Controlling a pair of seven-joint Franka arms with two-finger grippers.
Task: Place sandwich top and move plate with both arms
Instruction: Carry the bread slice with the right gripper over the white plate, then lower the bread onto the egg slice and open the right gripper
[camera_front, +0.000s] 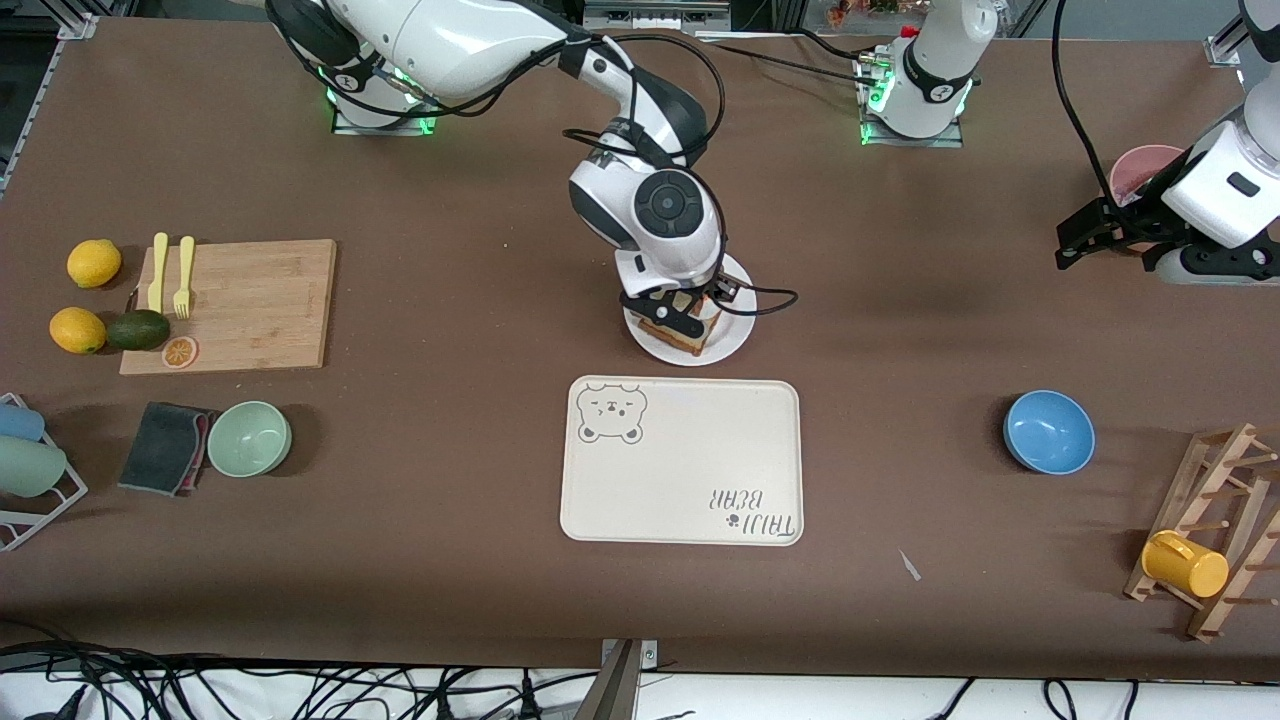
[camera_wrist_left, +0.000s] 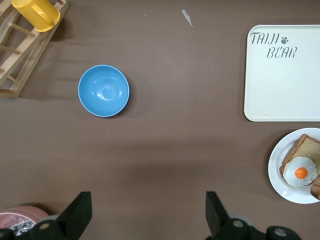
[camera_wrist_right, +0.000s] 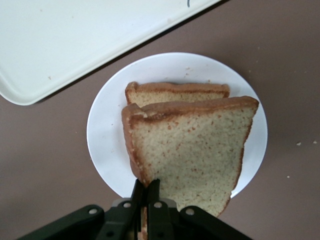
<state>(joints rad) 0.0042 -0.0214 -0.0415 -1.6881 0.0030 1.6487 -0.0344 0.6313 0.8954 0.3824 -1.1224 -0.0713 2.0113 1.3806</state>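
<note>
A brown-covered table (camera_front: 450, 200) fills the scene, with the cream bear-face tray (camera_front: 683, 462) at its middle as landmark; just beside the tray, farther from the front camera, stands the plate (camera_front: 735, 335), round, plain and white; the right gripper (camera_front: 685, 310) hangs over it, its fingers (camera_wrist_right: 145, 200) pinched together on one edge of the sandwich top (camera_wrist_right: 187, 145), a pale tan, finely speckled slice with a darker brown crust, held low above the browner bread slice (camera_wrist_right: 175, 92) and the fried egg (camera_wrist_left: 300, 171) already on the plate; the slice looks light, soft and easily crushed, so a thin grip at the crust seems the right place, and it may sag or tear if squeezed harder; the plate, by contrast, looks stiff, smooth and slippery, best taken at opposite points of the rim by both arms; the left gripper (camera_wrist_left: 145, 212) waits with fingers spread wide and empty over bare table, well toward the left arm's end from the tray, near a blue bowl (camera_front: 1048, 431).
</note>
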